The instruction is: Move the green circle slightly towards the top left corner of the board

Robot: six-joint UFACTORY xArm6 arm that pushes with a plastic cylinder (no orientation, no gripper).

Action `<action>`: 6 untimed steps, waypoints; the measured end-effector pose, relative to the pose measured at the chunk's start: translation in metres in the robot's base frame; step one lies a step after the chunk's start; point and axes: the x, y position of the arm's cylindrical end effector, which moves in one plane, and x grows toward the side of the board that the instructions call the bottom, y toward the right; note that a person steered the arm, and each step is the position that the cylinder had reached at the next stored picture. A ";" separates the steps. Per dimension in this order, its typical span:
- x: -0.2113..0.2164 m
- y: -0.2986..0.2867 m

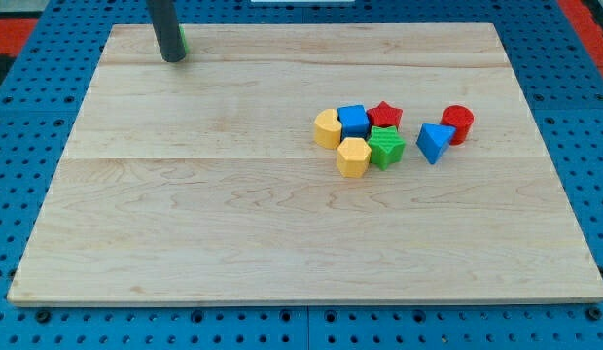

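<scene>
The green circle [183, 41] sits near the board's top left corner, almost wholly hidden behind my rod; only a thin green sliver shows at the rod's right side. My tip [172, 59] rests on the board right against the block, in front of it and slightly to its left.
A cluster of blocks lies right of centre: a yellow block [328, 127], a blue cube [354, 120], a red star [384, 114], a green star [385, 147], a yellow hexagon [352, 157], a blue triangle [434, 142], a red cylinder [457, 123]. The wooden board [185, 233] lies on a blue pegboard.
</scene>
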 end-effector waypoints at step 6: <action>-0.033 -0.009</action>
